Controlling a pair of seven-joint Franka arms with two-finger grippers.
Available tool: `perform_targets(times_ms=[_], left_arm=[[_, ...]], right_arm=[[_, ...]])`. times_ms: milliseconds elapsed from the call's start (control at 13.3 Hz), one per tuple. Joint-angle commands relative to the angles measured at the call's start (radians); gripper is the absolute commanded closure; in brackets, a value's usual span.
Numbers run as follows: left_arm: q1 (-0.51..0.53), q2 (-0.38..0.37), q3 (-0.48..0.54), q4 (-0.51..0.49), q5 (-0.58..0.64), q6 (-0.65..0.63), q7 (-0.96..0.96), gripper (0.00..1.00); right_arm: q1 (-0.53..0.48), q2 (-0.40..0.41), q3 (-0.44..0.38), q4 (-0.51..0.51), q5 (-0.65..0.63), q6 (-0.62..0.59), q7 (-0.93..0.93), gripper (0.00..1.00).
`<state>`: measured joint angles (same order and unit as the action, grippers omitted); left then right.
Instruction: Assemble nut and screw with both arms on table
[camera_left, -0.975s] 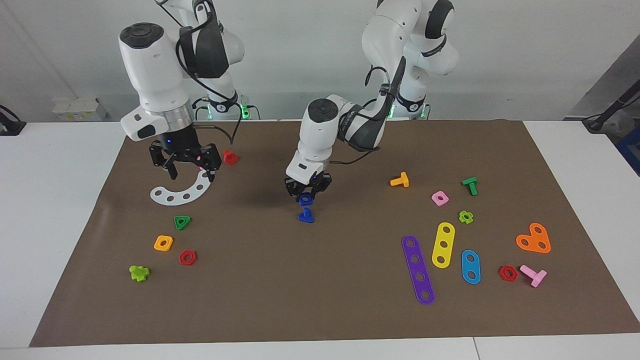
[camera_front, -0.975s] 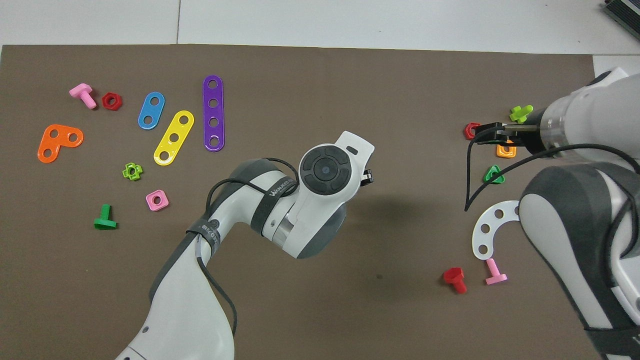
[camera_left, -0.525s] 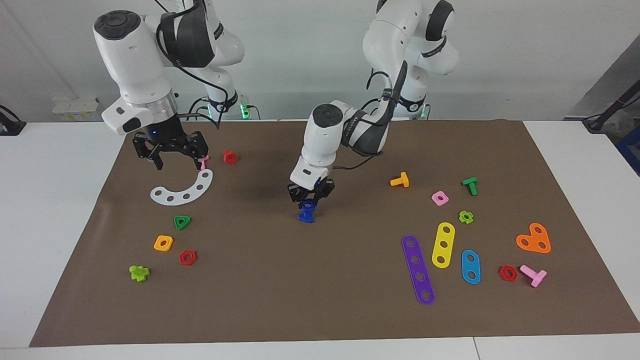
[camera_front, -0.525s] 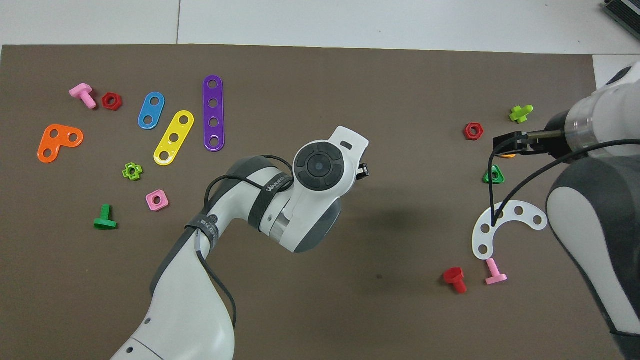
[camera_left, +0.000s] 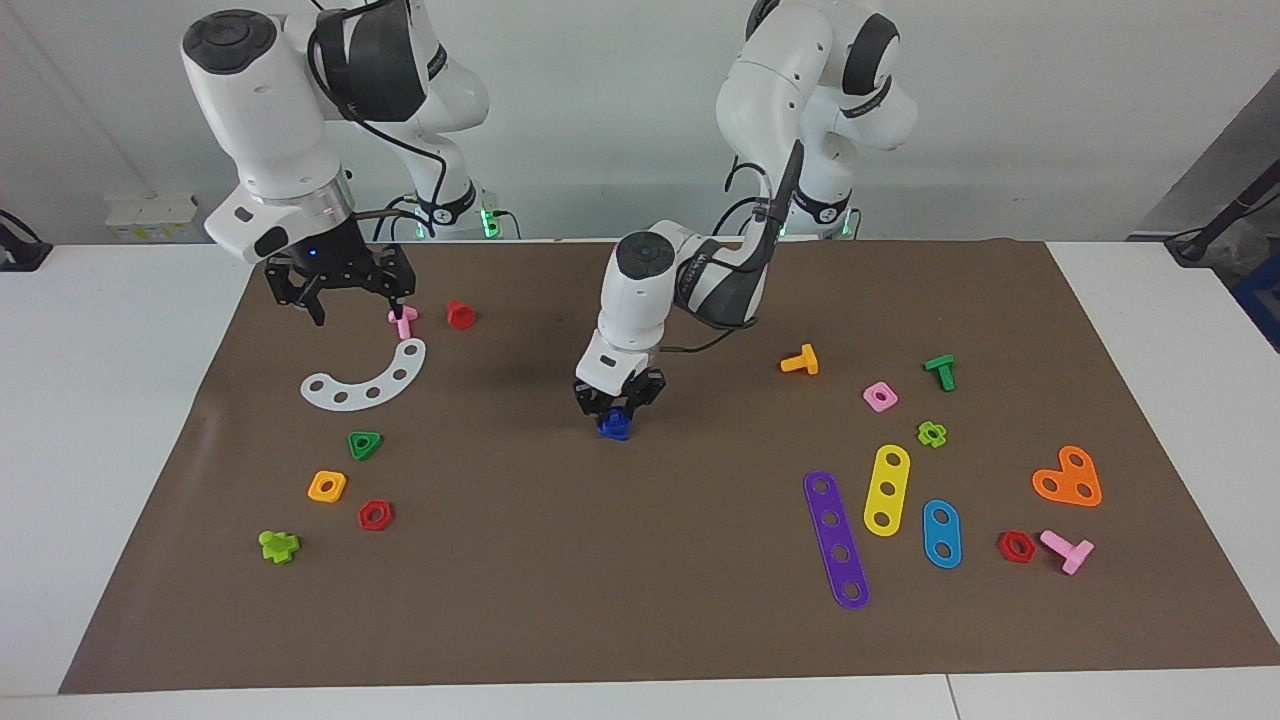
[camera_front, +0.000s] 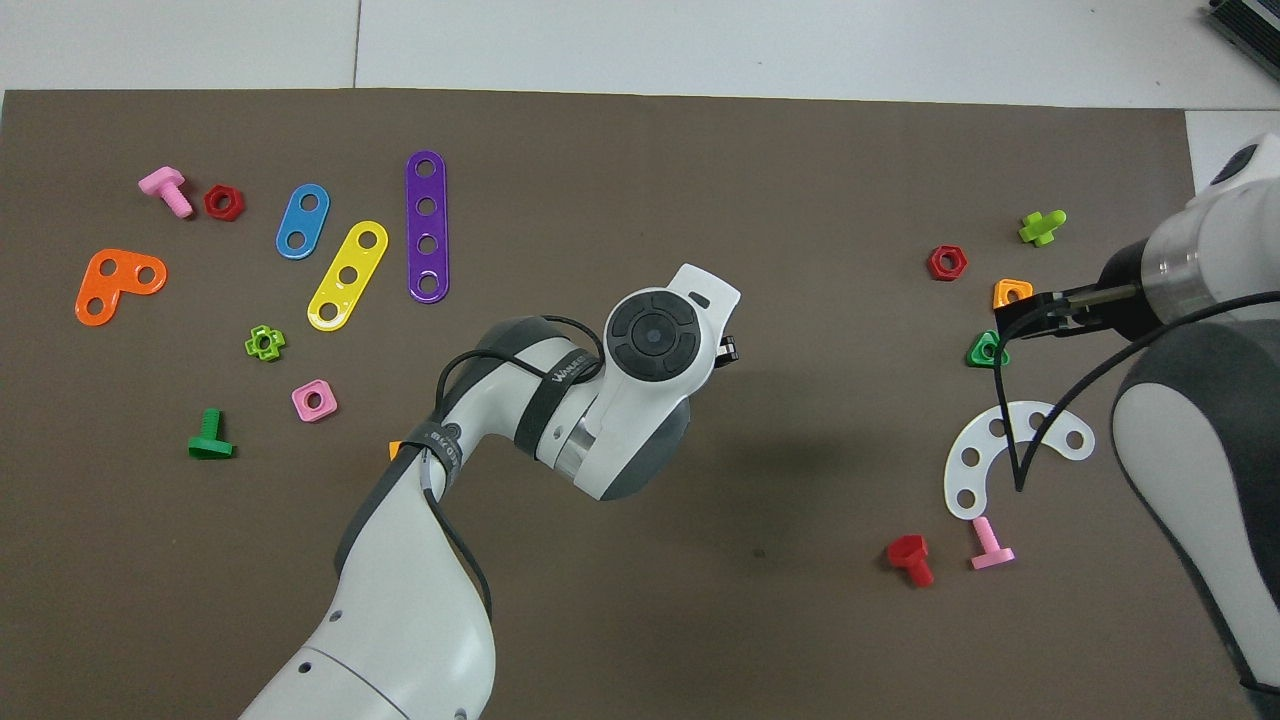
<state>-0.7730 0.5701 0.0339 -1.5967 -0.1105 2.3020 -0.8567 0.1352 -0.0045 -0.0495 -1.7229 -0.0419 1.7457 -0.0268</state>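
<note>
Nut and screw are meeting at the middle of the brown mat: the left gripper (camera_left: 619, 409), reaching in from the left arm's base, is clamping its fingers on the small dark-blue plastic square nut (camera_left: 617, 419) and pressing it down onto the dark-blue plastic toy screw (camera_left: 614, 432), which is standing head-down on the mat. In the facing view the two blue pieces are reading as one stack, so whether the hole is seated on the shaft cannot be told; in the overhead view the arm's wrist is hiding them.

Outward, the right gripper (camera_left: 343, 301) is hanging with its fingers spread and empty over the mat at the right arm's end, above the white curved plastic strip (camera_left: 366, 382) with holes, and is waiting.

Nothing is steadying the screw, so a slightly off-centre push is likely to tip it or slide it across the mat. A tilted nut may jam on the stub.
</note>
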Motion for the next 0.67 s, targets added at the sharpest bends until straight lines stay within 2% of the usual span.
perform_targets(times_ms=[0, 75, 150, 225, 450, 600], left_arm=[[-0.009, 0.020, 0.011, 0.031, 0.018, -0.002, 0.004, 1.00], [0.000, 0.022, 0.009, 0.034, 0.018, 0.007, 0.004, 0.82], [0.003, 0.030, 0.011, 0.040, 0.020, 0.005, 0.005, 0.27], [0.003, 0.031, 0.009, 0.052, 0.037, 0.001, 0.013, 0.00], [0.043, 0.016, 0.012, 0.078, 0.041, -0.042, 0.018, 0.00], [0.130, -0.051, 0.011, 0.115, 0.048, -0.209, 0.042, 0.00]], right_arm=[[-0.017, -0.012, 0.008, -0.003, 0.023, -0.017, -0.042, 0.00], [-0.017, -0.012, 0.008, -0.001, 0.023, -0.018, -0.042, 0.00], [-0.019, -0.015, 0.008, -0.001, 0.025, -0.018, -0.042, 0.00], [-0.019, -0.017, 0.008, -0.001, 0.025, -0.018, -0.042, 0.00], [-0.020, -0.017, 0.008, 0.002, 0.028, -0.015, -0.033, 0.00], [-0.019, -0.017, 0.007, 0.005, 0.027, -0.018, -0.006, 0.00]])
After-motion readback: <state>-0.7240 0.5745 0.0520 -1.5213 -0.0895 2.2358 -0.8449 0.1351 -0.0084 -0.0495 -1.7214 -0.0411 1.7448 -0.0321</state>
